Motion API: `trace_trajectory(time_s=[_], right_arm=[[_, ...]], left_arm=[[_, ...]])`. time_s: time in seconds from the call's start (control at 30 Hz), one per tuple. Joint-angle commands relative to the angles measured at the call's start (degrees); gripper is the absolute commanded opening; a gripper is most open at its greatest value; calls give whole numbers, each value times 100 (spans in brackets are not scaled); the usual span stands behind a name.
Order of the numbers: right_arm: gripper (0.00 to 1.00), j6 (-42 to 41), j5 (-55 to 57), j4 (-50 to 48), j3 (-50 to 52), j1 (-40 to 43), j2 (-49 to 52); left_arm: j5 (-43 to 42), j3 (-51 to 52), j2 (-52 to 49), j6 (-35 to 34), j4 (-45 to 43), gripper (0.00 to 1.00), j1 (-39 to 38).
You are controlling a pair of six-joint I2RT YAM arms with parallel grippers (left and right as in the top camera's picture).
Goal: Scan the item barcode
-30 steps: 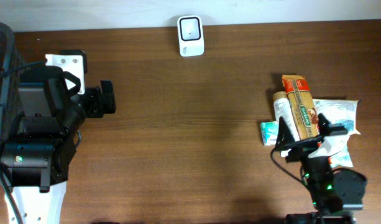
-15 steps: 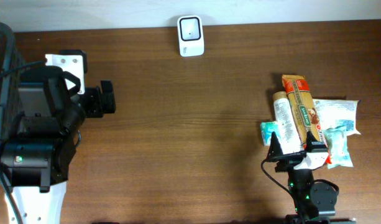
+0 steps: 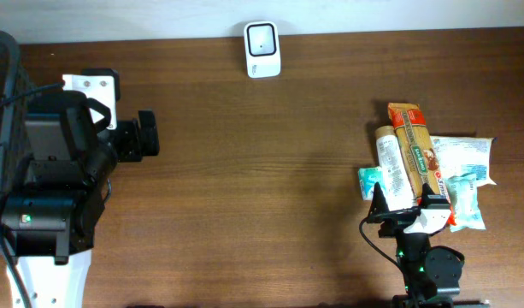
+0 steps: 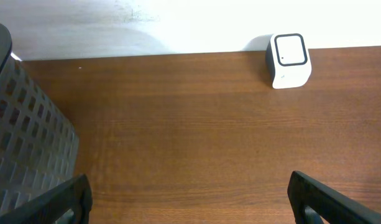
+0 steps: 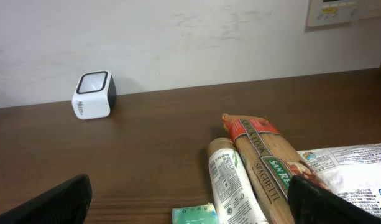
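Your right hand [image 3: 404, 204], open and empty, is nearer: the pasta [image 3: 413, 137] lies just ahead, lengthwise toward the far edge.

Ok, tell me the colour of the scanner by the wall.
The barcode scanner is white with a dark-framed window on its face, clearest in the left wrist view.

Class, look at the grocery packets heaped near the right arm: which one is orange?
The long spaghetti packet, lying alongside the cream tube. It is the only orange one; the packets around it are white, cream or teal.
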State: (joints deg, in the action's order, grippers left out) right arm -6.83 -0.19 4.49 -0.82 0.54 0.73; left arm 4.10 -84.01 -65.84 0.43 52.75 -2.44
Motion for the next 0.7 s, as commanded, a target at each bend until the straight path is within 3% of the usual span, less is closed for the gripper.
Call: trace_trajectory(time_s=[0.0,0.27,0.37,0.4,0.53,0.67], right_arm=[[99,44,87,17,50,-52,-52],[99,44,87,17,50,-52,-52],[99,44,87,17,50,-52,-52],[99,44,87,17,50,-52,-52],[99,44,87,17,50,-52,-52],[99,44,87,17,50,-52,-52]], left_arm=[[42,-31,31,68,-11,99,11],[129,166,81,136,105,99,11],[79,1453,577,439,-1239,99,11],[-33,2479,1047,444,-2310,99,11],[-697,5263,2527,997,-5010,99,118],[-737,7066,4113,1054,-5855,99,341]])
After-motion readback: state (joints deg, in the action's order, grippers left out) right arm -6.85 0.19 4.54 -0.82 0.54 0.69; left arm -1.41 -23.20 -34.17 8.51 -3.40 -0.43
